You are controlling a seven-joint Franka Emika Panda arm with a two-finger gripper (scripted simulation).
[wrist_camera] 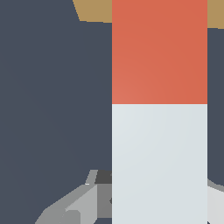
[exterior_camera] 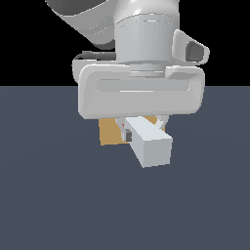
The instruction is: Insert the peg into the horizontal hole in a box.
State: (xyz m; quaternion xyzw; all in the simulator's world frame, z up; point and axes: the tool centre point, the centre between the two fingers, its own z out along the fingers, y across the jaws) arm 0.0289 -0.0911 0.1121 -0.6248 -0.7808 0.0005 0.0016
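Below the wide white hand of the arm in the exterior view, the gripper [exterior_camera: 145,128] is clamping the peg [exterior_camera: 150,142] across its pale grey-white length, the fingers mostly hidden under the hand, only a pale piece of one finger [exterior_camera: 128,136] with a dark tip showing at the peg's side toward the exterior view's left and a pale piece of the other at its right. The peg is lying roughly level above the grey floor [exterior_camera: 58,195], its pale square end pointing toward the camera and slightly to the exterior view's right. Behind the gripper, the tan box [exterior_camera: 111,133] is showing as a patch partly covered by the hand and the peg; the peg's far end is running toward that face, though contact cannot be told from this view, and the hole is not visible. Moving to the wrist view, the peg [wrist_camera: 159,131] is filling the middle of the picture, the pale part sitting between the grey fingers [wrist_camera: 83,201], one on each side, closed against it, and the red-orange end reaching out beyond the fingertips. Just past that red end the tan box [wrist_camera: 94,11] is appearing as a strip beyond the gripper, its face spreading to both sides of the peg. Whether the red tip is touching the box cannot be told.
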